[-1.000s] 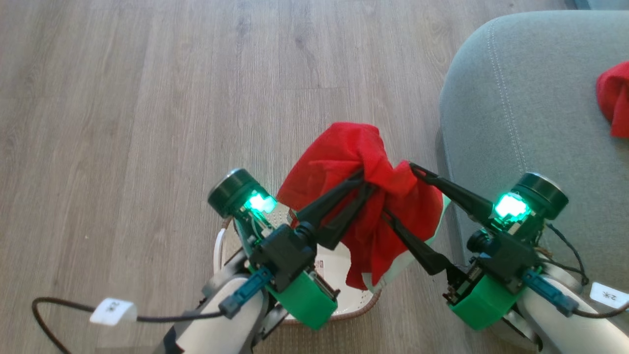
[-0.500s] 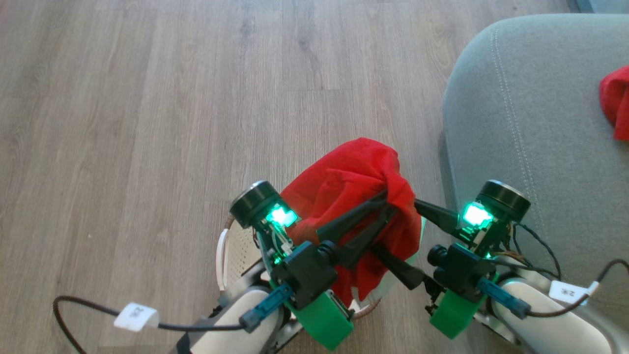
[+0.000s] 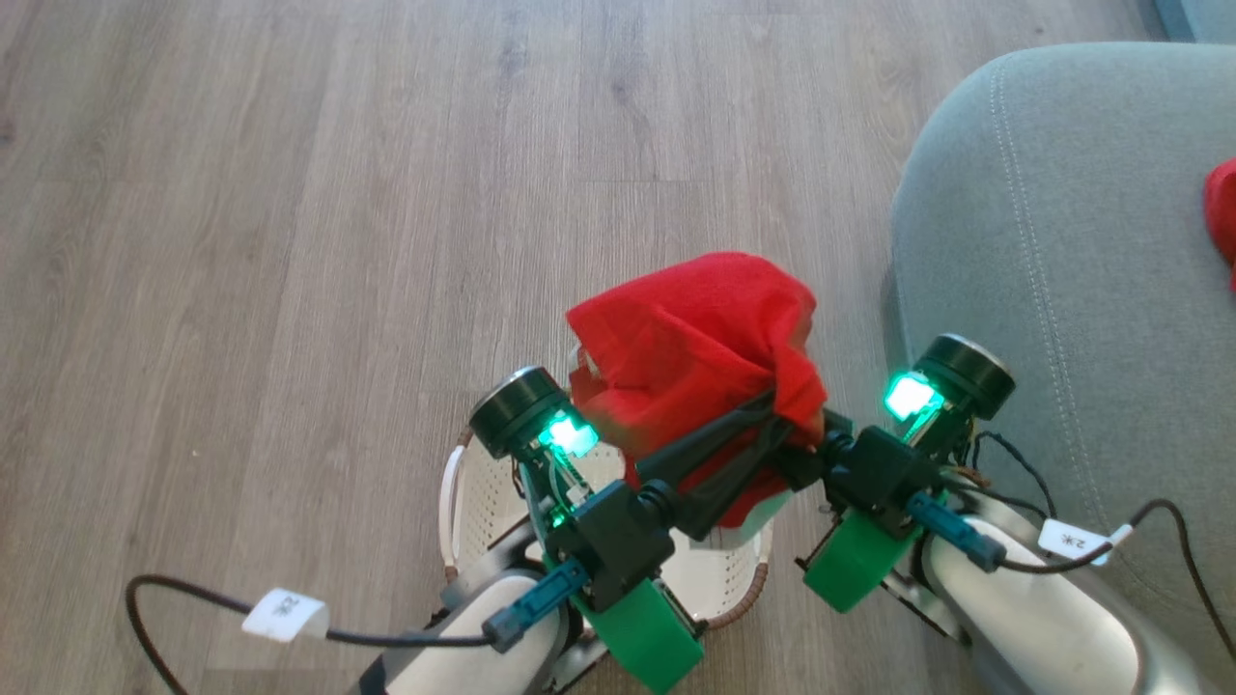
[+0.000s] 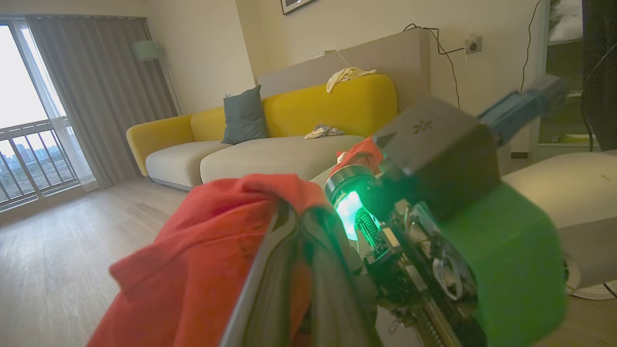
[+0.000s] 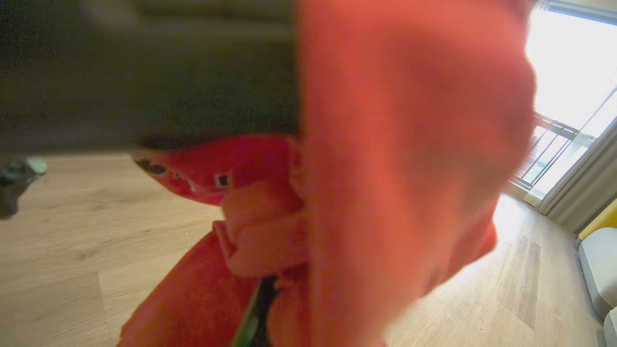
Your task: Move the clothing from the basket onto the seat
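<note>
Two grippers meet at one red bundle in the centre of the head view.

Left gripper: both dark fingers lie almost together, pinched on a fold of the lifted garment. The left wrist view agrees, with the fingers converging into red cloth.

Right gripper: its fingers enter the bundle from the right and the tips are buried. I cannot tell whether these jaws are spread or pinched. In the right wrist view one dark sliver of finger shows at bottom centre, and much of the rest is blurred red.

Counts:
- Garments: 2. The lifted garment is bunched and hangs above the basket. It is near the rounded edge of the seat but apart from it. The second garment lies on the seat at the right edge of the frame and is cut off there.
- Basket: 1, lower centre on the wooden floor, directly under the bundle. One white handle shows at its left. The left arm covers its near side. Whether the lowest fold touches the basket is not resolvable.
- Seat: 1, upper right, cut by the frame.
- Green wrist lamps: 2, both lit.
- White cable tags: 2, print too small to read.

Unidentified: a dark blurred band at the upper left of the right wrist view.

Background of the left wrist view: one yellow sofa with one grey-blue cushion.
</note>
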`<state>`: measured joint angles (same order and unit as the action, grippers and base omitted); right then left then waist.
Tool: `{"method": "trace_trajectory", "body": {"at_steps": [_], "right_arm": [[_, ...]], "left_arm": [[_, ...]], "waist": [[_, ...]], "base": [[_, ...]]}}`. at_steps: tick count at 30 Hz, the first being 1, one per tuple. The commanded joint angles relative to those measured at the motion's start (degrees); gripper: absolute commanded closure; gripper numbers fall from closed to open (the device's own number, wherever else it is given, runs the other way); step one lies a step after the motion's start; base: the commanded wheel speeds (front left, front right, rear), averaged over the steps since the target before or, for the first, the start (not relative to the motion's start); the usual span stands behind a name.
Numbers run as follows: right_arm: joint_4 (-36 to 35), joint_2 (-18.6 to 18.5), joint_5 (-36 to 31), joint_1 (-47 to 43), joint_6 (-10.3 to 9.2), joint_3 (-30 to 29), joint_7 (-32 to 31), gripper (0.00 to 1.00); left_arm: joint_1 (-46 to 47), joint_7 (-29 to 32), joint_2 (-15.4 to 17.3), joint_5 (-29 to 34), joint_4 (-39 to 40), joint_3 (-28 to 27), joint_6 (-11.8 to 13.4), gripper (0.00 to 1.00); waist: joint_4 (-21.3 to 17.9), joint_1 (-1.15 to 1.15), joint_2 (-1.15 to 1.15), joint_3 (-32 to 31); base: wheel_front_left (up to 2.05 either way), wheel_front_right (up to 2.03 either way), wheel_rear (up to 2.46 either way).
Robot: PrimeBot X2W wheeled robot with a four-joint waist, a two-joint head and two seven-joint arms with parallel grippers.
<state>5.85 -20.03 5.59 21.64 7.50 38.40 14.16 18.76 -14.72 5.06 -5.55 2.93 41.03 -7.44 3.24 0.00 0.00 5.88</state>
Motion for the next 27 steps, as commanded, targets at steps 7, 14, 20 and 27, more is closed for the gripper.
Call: {"method": "trace_trajectory", "body": {"at_steps": [7,14,20,27], "right_arm": [[-2.0,3.0,-0.6,-1.7,-0.01,-4.9,0.8,1.00],[-3.8,4.4,-2.2,-3.8,-0.01,-10.5,0.8,1.00],[-4.9,4.9,-2.8,-6.5,-0.01,-18.1,0.8,1.00],[-2.0,6.2,-2.4,-9.8,-0.01,-27.0,0.8,1.00]], "left_arm": [[1.0,-0.3,-0.8,0.1,1.9,-2.7,0.0,0.18],[-0.2,-0.3,-1.1,0.7,1.2,-4.0,0.0,0.00],[-2.6,-0.3,-0.9,0.8,-1.4,-5.5,0.0,0.00],[-5.8,-0.3,-0.3,0.0,-5.8,-5.8,0.0,0.00]], "waist": [[0.3,0.00,0.00,-0.6],[0.4,0.00,0.00,-1.2],[0.4,0.00,0.00,-1.9],[0.4,0.00,0.00,-2.5]], "base": [[0.00,0.00,0.00],[0.00,0.00,0.00],[0.00,0.00,0.00],[0.00,0.00,0.00]]}}
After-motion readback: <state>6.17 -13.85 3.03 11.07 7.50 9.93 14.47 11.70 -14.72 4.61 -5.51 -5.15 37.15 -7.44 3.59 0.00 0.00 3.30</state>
